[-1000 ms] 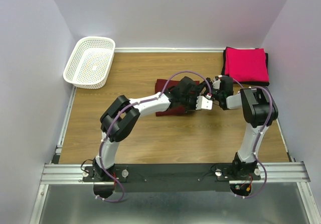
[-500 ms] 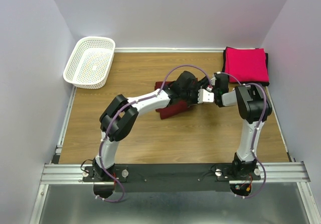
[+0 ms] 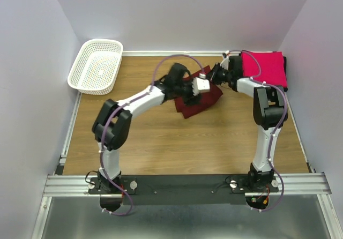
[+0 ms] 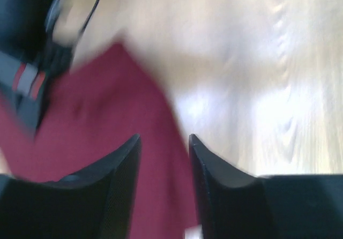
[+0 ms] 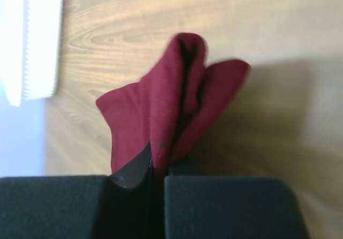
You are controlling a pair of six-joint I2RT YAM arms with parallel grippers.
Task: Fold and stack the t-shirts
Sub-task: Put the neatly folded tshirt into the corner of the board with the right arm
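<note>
1. Maroon first: the dark maroon soft-cloth t-shirt (image 3: pixel 199 102) lies bunched on the brown wooden table top (image 3: pixel 161 140), a little right of centre and toward the far side, partly under the two wrists that meet above it.
2. Over to the right wrist view: a fold of that shirt (image 5: pixel 166 105) stands up in a rumpled peak straight out of the right gripper (image 5: pixel 155 166). Its black fingers are pressed together on the cloth, so this one is clamped on the maroon t-shirt.
3. From above, the right gripper (image 3: pixel 217 74) sits at the shirt's far right corner, with the arm reaching in from the right.
4. The left gripper (image 4: pixel 163 140) has its two black fingers apart with a clear gap between them. Blurred maroon cloth (image 4: pixel 102 121) spreads below and to the left, and bare wood shows to the right.
5. In the top view the left gripper (image 3: pixel 205 88) is just beside the right one, over the shirt's middle.
6. Far right corner: a bright pink-red t-shirt (image 3: pixel 263 70) lies folded flat in a neat rectangle, with a black t-shirt (image 3: pixel 285 70) showing as a thin strip along its right edge.
7. Far left corner: a white plastic mesh basket (image 3: pixel 102 42) sits well apart from all the shirts.
</note>
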